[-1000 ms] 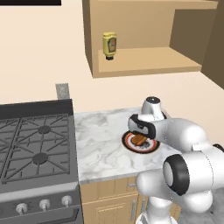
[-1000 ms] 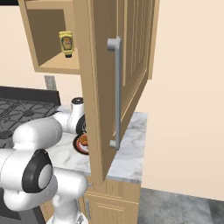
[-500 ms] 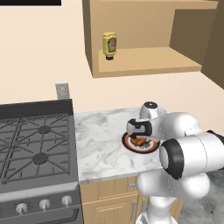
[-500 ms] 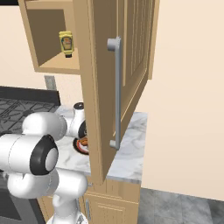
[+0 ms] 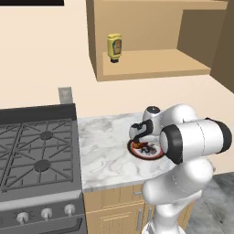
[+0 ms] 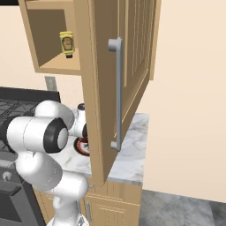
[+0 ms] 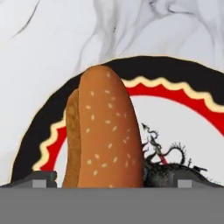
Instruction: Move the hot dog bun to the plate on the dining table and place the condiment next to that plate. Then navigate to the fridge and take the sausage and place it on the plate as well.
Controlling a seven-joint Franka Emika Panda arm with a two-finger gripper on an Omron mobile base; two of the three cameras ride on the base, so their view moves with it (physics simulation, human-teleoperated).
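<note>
A sesame hot dog bun (image 7: 105, 131) lies on a round plate with a black and red rim (image 7: 175, 70) on the marble counter. My gripper (image 7: 112, 183) hangs straight over it, open, with one dark fingertip on each side of the bun and a gap left at both. In the left base view the gripper (image 5: 140, 138) sits just above the plate (image 5: 147, 151), and the bun is hidden under the hand. The condiment, a yellow mustard bottle (image 5: 114, 47) (image 6: 66, 44), stands upside down on the open cabinet shelf above.
A gas stove (image 5: 36, 155) borders the counter (image 5: 105, 155) on the left. The cabinet's open door (image 6: 121, 79) with its grey handle swings out over the counter's right part. A wall outlet (image 5: 65, 94) is behind. The counter's front edge is close to the plate.
The hand has come down onto the plate, closer around the bun. The arm's elbow has risen higher. Bottle and plate stay put.
</note>
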